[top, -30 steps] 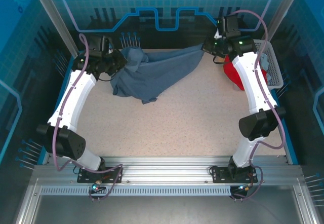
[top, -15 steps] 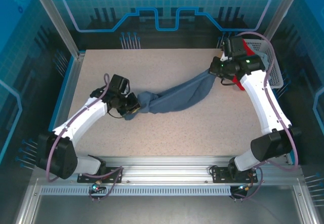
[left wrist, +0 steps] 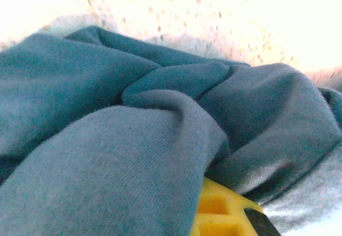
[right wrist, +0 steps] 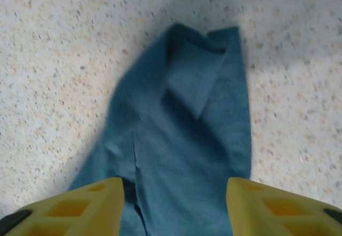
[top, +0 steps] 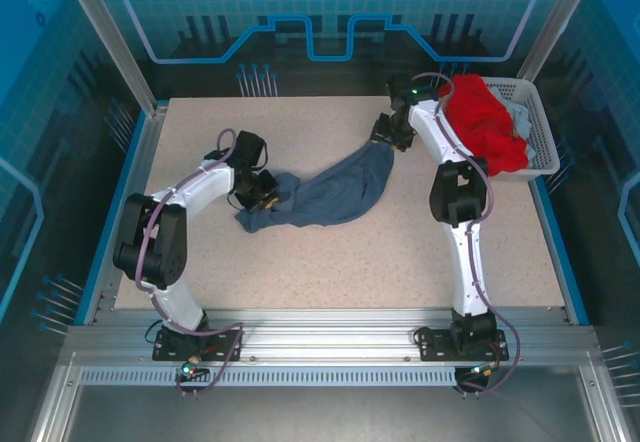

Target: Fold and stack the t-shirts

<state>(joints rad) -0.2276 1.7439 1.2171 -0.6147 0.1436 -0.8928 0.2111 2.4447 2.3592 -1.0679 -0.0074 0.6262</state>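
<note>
The blue shirt (top: pixel 330 194) is lying rumpled and unfolded mid-table, stretching from its 8 o'clock end toward 1 o'clock. The red shirt (top: pixel 485 122) is sitting heaped in the basket (top: pixel 515 86) at the table's 2 o'clock corner. Nothing is folded or stacked yet, so by my reading both folds and the stacking are waiting. The left gripper (top: pixel 262 190) is pinching the blue shirt's 8 o'clock end, jaws together on cloth. The right gripper (top: pixel 388 134) is hanging over the 1 o'clock end. The right wrist view is adding what the top view is hiding: its fingers (right wrist: pixel 80 206) are standing apart, with cloth lying flat on the table (right wrist: pixel 53 60) between them, ungripped. The left wrist view is showing folds bunching over a yellow finger (left wrist: pixel 219 214).
</note>
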